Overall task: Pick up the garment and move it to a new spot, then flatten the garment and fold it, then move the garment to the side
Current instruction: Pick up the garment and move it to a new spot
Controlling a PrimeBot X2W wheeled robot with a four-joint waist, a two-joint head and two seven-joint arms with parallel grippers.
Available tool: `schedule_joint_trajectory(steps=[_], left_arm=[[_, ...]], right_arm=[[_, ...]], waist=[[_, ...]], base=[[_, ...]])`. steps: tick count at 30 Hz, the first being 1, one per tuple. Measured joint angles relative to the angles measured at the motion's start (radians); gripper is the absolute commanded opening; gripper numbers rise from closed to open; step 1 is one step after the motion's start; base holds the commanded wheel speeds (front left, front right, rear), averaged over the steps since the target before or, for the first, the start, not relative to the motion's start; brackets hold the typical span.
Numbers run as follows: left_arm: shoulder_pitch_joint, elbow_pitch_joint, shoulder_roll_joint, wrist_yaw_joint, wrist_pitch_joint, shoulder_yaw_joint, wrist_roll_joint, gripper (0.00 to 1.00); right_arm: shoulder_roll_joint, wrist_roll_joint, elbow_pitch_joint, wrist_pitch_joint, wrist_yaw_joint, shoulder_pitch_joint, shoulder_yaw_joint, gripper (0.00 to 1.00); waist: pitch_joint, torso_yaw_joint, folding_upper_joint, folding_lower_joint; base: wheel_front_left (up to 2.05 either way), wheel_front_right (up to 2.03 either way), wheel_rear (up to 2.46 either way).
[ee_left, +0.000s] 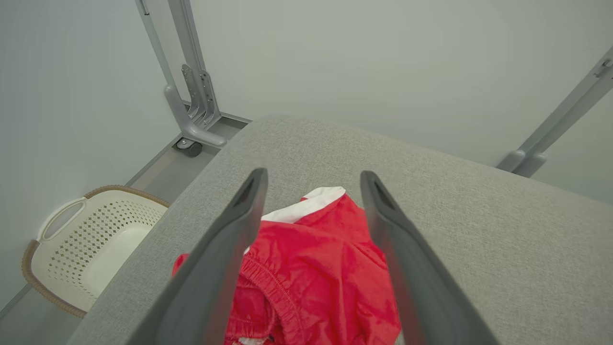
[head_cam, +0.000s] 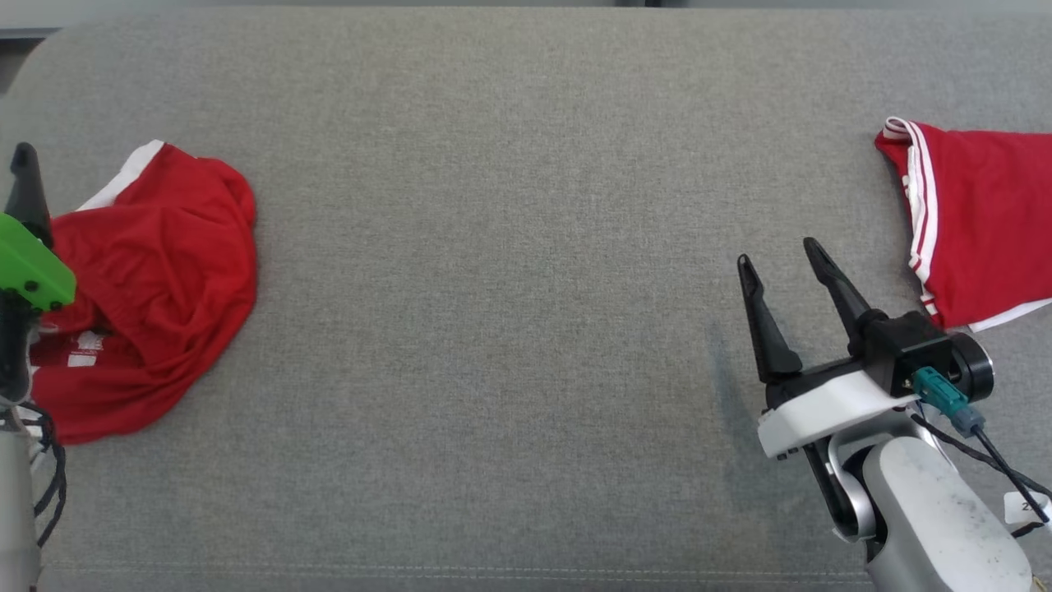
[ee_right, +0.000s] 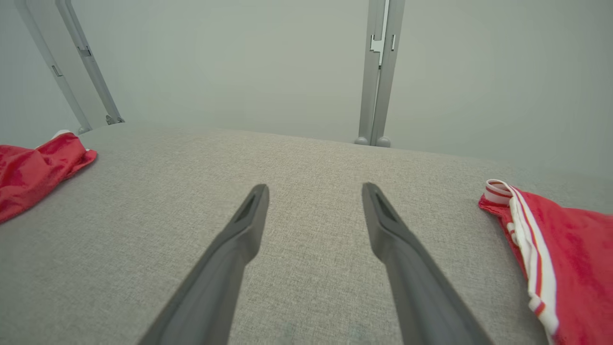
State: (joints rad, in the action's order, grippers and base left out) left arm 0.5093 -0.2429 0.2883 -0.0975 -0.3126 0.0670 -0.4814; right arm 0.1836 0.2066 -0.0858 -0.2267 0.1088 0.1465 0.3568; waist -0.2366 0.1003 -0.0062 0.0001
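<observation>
Pickup of the garment (head_cam: 156, 288) is judged to be the step in hand, with nothing yet lifted. The garment, red with a white edge, is seen lying in a crumpled heap at the left end of the grey counter (head_cam: 509, 247). The left gripper (ee_left: 313, 181) is held above the heap, and its fingers (ee_left: 239, 230) are spread wide with nothing between them. In the left wrist view the red cloth and its gathered waistband are framed in the gap below. Whether the fingertips touch the cloth cannot be told.

The right gripper (head_cam: 779, 255) is poised over bare counter toward the right end, its fingers likewise parted and empty. Near it a second red garment (head_cam: 978, 230) with white stripes is laid flat and looks already folded, so it is taken to be finished work rather than the present target. A pale perforated basket (ee_left: 91, 239) is seen on the floor past the counter's left end.

For the next move, the left gripper would need to be lowered into the heap and closed on a good pinch of cloth, preferably at the waistband, so that the whole piece is carried and not merely dragged. The open middle of the counter is judged the likely new spot, where both grippers could be brought in for flattening.
</observation>
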Motion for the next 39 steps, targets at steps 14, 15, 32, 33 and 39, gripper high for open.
schedule_joint_trajectory(steps=[14, 15, 32, 33, 39], left_arm=[[0.075, -0.153, 0.008, -0.010, -0.091, 0.024, -0.006, 1.00], [0.077, -0.170, 0.008, -0.010, -0.103, 0.021, -0.004, 1.00], [0.095, -0.314, -0.026, -0.022, -0.114, 0.048, 0.030, 0.00], [0.099, -0.317, -0.032, -0.022, -0.103, 0.046, 0.030, 0.00], [0.146, -0.297, -0.040, -0.022, 0.007, 0.049, 0.057, 0.00]], right_arm=[[0.039, -0.023, 0.039, 0.009, 0.005, 0.050, -0.049, 1.00], [0.041, -0.023, 0.039, 0.009, 0.005, 0.052, -0.053, 1.00], [0.040, -0.023, 0.029, 0.009, 0.004, 0.055, -0.036, 1.00], [0.041, -0.023, 0.025, 0.009, 0.004, 0.055, -0.036, 1.00], [0.041, -0.023, 0.008, 0.007, 0.004, 0.056, -0.039, 1.00]], waist=[[-0.174, -0.038, 0.0000, 0.0001], [-0.183, -0.037, 0.0000, 0.0001], [-0.207, -0.019, 0.0000, 0.0001], [-0.205, -0.019, 0.0000, 0.0001], [-0.181, -0.017, 0.0000, 0.0000]], base=[[0.00, 0.00, 0.00], [0.00, 0.00, 0.00], [0.00, 0.00, 0.00], [0.00, 0.00, 0.00], [0.00, 0.00, 0.00]])
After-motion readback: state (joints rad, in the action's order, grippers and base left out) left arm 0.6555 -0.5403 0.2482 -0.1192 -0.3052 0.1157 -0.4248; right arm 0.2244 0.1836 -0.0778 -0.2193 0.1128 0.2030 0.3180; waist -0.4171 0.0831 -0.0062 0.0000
